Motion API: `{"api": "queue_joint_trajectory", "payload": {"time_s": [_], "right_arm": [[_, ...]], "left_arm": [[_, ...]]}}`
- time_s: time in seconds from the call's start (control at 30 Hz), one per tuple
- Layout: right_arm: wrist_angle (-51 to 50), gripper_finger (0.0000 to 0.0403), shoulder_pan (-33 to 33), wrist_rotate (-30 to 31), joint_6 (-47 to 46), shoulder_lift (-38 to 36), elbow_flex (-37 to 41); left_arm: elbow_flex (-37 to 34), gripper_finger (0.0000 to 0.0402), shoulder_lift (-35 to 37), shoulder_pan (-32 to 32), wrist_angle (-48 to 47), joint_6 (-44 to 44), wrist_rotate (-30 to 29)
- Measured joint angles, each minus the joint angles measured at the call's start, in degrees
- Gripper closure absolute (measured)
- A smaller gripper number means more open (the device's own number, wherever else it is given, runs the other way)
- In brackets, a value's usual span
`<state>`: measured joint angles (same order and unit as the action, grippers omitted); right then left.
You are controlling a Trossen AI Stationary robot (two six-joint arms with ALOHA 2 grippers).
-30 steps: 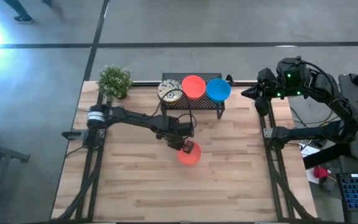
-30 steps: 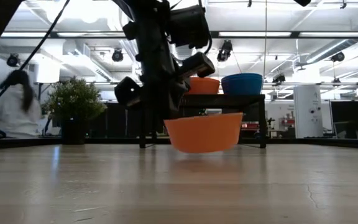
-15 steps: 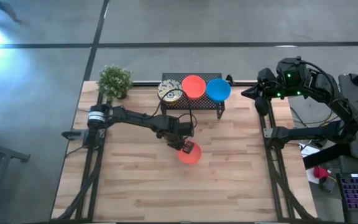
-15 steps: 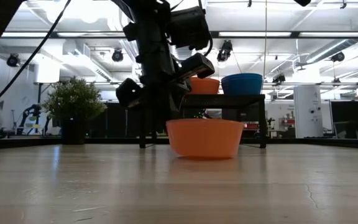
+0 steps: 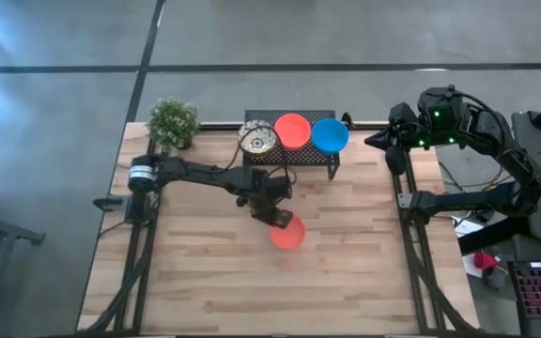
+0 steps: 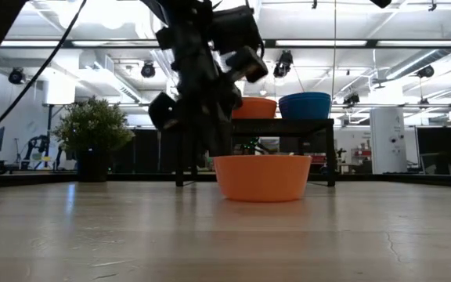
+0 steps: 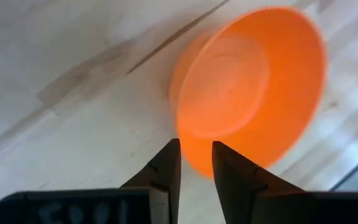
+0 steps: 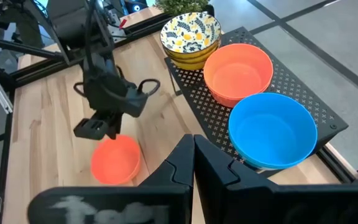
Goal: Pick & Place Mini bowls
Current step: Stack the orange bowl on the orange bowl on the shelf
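Observation:
An orange-red mini bowl [image 5: 287,232] stands upright on its base on the table's middle; it also shows in the low view [image 6: 262,178] and the left wrist view [image 7: 247,87]. My left gripper [image 5: 273,215] hovers just over the bowl's rim on the side toward the rack, its fingers [image 7: 166,168] a little apart and empty. On the black mesh rack [image 5: 289,155] sit a patterned cream bowl [image 5: 256,141], an orange-red bowl [image 5: 292,130] and a blue bowl [image 5: 330,135]. My right gripper [image 8: 193,146] is shut and waits at the far right.
A small green potted plant [image 5: 173,122] stands at the far left corner, left of the rack. Bare wood lies all around the bowl toward the near edge. The right arm's frame [image 5: 407,188] runs along the table's right edge.
My left gripper has lowered the orange-red bowl from a tilted hover onto the table, where it now stands level. The gripper has then risen a little and opened slightly, leaving the bowl where it stands.

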<state>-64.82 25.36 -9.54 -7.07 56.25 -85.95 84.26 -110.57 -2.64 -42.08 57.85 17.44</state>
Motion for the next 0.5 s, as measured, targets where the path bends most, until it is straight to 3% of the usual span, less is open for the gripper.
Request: {"api": "queue_joint_trajectory", "payload": {"time_s": [0.23, 0.5], "right_arm": [[-0.01, 0.0394, -0.02, -5.23, -0.12, 0.00, 0.04], [0.00, 0.0394, -0.70, -6.08, -5.08, 0.04, 3.37]], "left_arm": [[0.01, 0.0319, 7.06, -0.15, -0.60, -2.38, -4.21], [-0.04, 0.0319, 17.86, 1.09, -1.91, -10.77, -18.00]]}}
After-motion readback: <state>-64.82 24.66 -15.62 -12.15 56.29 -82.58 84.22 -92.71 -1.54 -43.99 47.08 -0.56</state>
